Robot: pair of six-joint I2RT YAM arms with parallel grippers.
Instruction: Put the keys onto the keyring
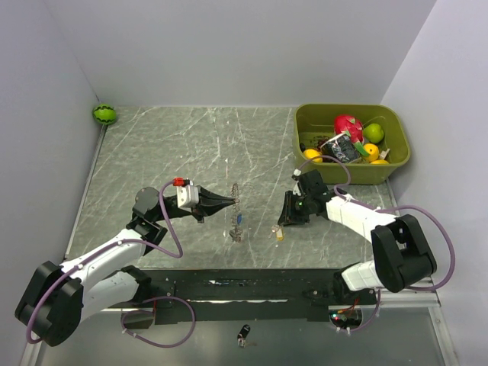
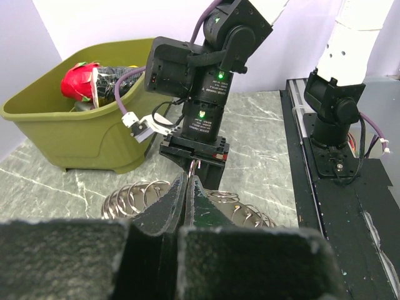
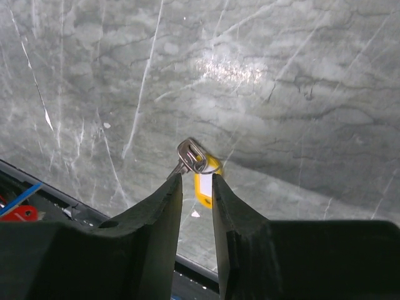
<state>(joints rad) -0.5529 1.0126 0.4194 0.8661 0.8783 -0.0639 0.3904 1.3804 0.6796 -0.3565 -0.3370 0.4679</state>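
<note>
My left gripper (image 1: 229, 202) is shut on the keyring (image 1: 238, 197), a wavy grey metal ring that it holds upright above the table's middle. A blue-headed key (image 1: 239, 220) hangs from the ring's lower part. In the left wrist view the ring's loops (image 2: 131, 197) spread out on both sides of my shut fingertips (image 2: 188, 178). To the right, my right gripper (image 1: 285, 222) points down at a silver key with a yellow tag (image 3: 201, 167) that lies on the table (image 1: 280, 232). Its jaws stand narrowly apart, one on each side of the tag, and the left fingertip (image 3: 174, 182) is still above the key's blade.
An olive bin (image 1: 349, 174) of toy fruit stands at the back right. A small green melon ball (image 1: 104, 114) lies in the back left corner. A black rail (image 1: 252, 290) runs along the near edge, and a small black fob (image 1: 243, 333) lies below it.
</note>
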